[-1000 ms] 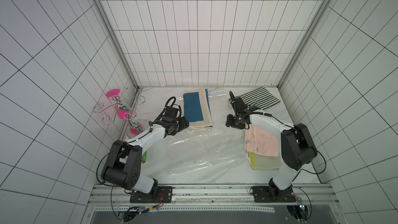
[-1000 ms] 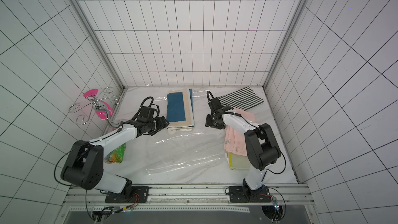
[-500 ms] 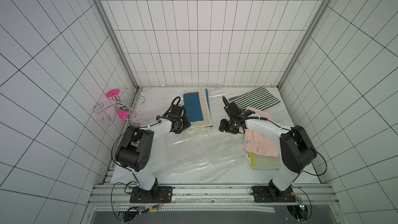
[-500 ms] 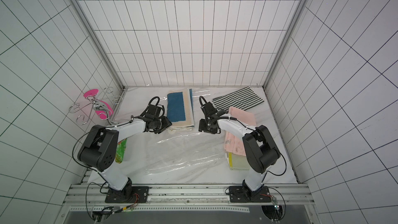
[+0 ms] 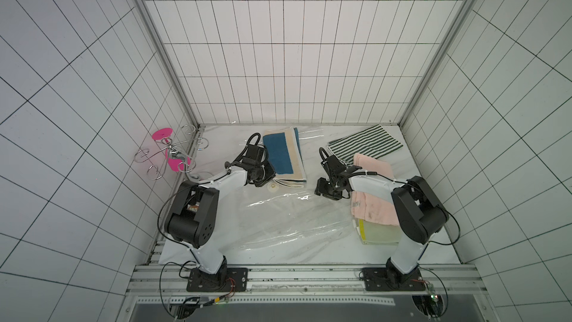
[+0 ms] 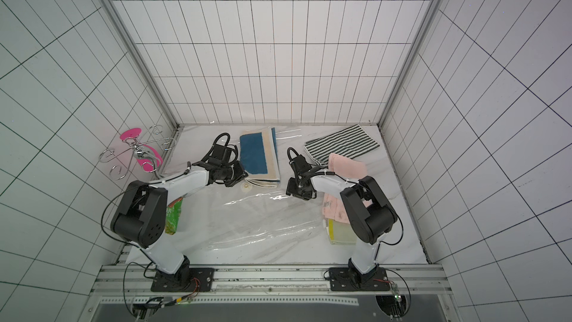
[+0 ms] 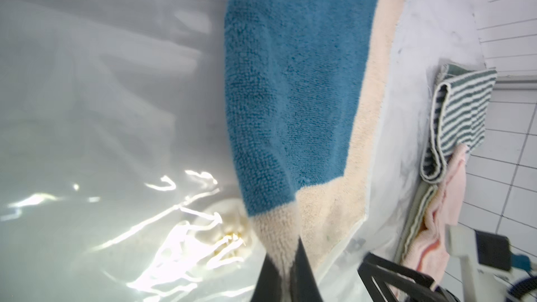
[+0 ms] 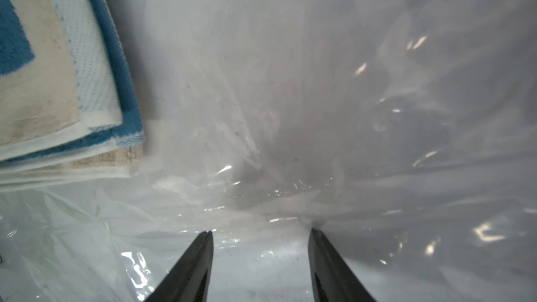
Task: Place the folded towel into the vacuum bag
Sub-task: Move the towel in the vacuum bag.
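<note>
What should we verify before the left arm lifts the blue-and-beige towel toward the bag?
1. Left gripper shut on blue-and-beige towel: ok, pinching its beige corner.
2. All folded layers caught: cannot tell.
3. Right gripper open: ok, jaws apart over vacuum bag, holding nothing.
4. Bag mouth opened: cannot tell; film lies flat and crinkled.
5. Pink towel and striped towel apart from the blue one: ok.
</note>
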Robot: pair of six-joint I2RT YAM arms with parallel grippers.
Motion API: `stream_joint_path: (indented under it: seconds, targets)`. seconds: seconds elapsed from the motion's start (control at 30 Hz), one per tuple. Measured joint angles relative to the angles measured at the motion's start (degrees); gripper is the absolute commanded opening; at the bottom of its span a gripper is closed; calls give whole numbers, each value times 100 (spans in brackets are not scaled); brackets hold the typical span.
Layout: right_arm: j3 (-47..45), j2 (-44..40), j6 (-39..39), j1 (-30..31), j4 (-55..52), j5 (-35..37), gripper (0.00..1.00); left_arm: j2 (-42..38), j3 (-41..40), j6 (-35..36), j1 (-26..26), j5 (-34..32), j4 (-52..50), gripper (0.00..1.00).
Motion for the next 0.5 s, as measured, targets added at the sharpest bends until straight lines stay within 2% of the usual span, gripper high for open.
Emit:
stream_joint_path:
  seconds: [0.13,0.23,0.37,0.5]
  targets:
    - [0,9,24,0,70,-35,56,-1110,-361,-181,-286,356,-267,0]
    - [0,9,15,-4,74,-50,56,-1808,-789,-345,-780,553,-503,0]
    - [15,9,-52,-96,33,-70,56,-2096,-1355,-422,-1469,721,-796,0]
    - [267,63,-229,-236,-328,-59,59,-2081,-1797,-374,-1644,804,-1126,13]
